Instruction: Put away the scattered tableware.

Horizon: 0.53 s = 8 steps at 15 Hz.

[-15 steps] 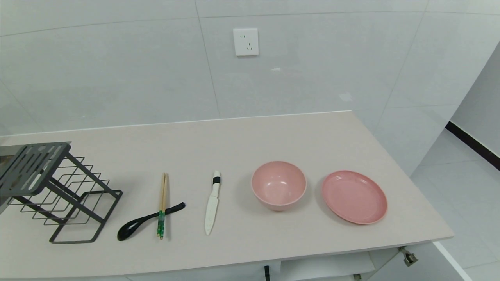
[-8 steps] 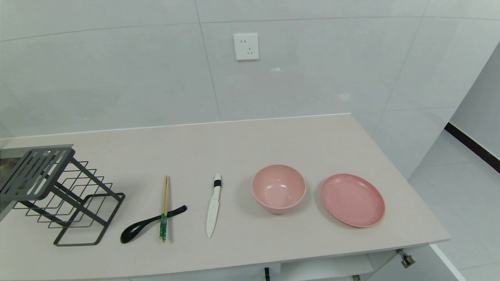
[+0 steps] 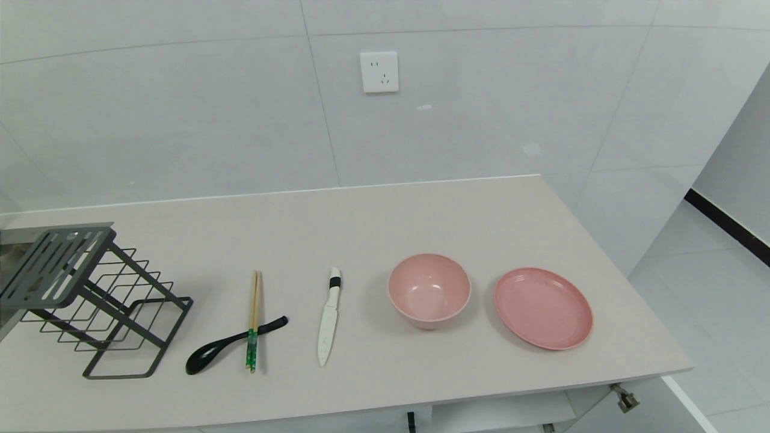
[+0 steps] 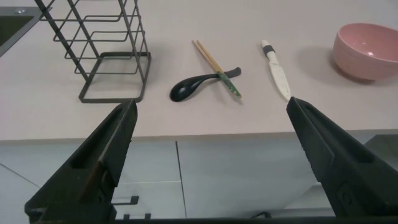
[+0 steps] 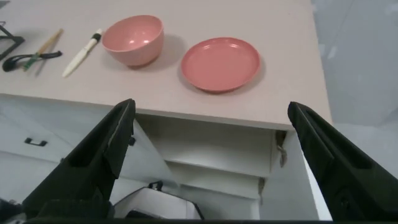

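Tableware is laid in a row along the near part of the pale counter (image 3: 421,210). At the left stands a dark wire rack (image 3: 54,258). To its right lies a black plastic spoon (image 3: 207,355), crossed by a pair of wooden chopsticks with green tips (image 3: 255,300). Next come a white knife with a black band (image 3: 328,325), a round pink bowl (image 3: 428,288) and, rightmost, a shallow pink plate (image 3: 543,308). Nothing is yet stowed. The left gripper (image 4: 210,104) and the right gripper (image 5: 210,104) are held off the counter's near edge, fingers spread wide and empty. The bowl and plate are judged light, stiff and smooth, best pinched over the rim. The thin, low-lying chopsticks and spoon are best taken mid-shaft, and the knife by its handle.
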{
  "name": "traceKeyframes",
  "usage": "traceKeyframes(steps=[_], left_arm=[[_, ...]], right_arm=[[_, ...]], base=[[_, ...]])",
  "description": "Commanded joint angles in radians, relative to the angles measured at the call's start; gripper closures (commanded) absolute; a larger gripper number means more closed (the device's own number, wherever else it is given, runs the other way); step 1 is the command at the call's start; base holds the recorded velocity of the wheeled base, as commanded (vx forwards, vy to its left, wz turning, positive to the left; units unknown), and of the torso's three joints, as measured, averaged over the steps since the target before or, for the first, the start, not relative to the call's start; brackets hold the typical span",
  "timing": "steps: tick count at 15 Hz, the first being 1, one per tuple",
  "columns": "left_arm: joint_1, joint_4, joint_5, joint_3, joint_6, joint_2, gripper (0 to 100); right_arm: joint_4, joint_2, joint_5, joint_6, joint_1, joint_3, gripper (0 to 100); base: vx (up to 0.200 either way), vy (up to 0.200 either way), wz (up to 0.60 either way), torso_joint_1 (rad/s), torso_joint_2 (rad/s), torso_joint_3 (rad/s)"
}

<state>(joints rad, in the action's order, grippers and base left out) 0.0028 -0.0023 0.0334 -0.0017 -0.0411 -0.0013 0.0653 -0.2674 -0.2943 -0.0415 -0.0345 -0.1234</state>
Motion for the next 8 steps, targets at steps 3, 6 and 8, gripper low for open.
traceKeyframes(steps=[3,6,8], left_arm=[[0.002,-0.001,0.002,0.000,0.000,0.001,0],[0.000,-0.001,0.000,0.000,0.000,0.001,0],[0.000,-0.001,0.000,0.000,0.000,0.001,0]], right_arm=[[0.311,-0.506,-0.009,0.003,-0.064,-0.055,0],[0.482,-0.616,-0.008,0.006,-0.062,0.028,0],[0.499,-0.639,-0.008,0.008,-0.062,0.027,0]], base=[[0.000,0.000,0.00,0.000,0.00,0.000],[0.000,0.000,0.00,0.000,0.00,0.000],[0.000,0.000,0.00,0.000,0.00,0.000]])
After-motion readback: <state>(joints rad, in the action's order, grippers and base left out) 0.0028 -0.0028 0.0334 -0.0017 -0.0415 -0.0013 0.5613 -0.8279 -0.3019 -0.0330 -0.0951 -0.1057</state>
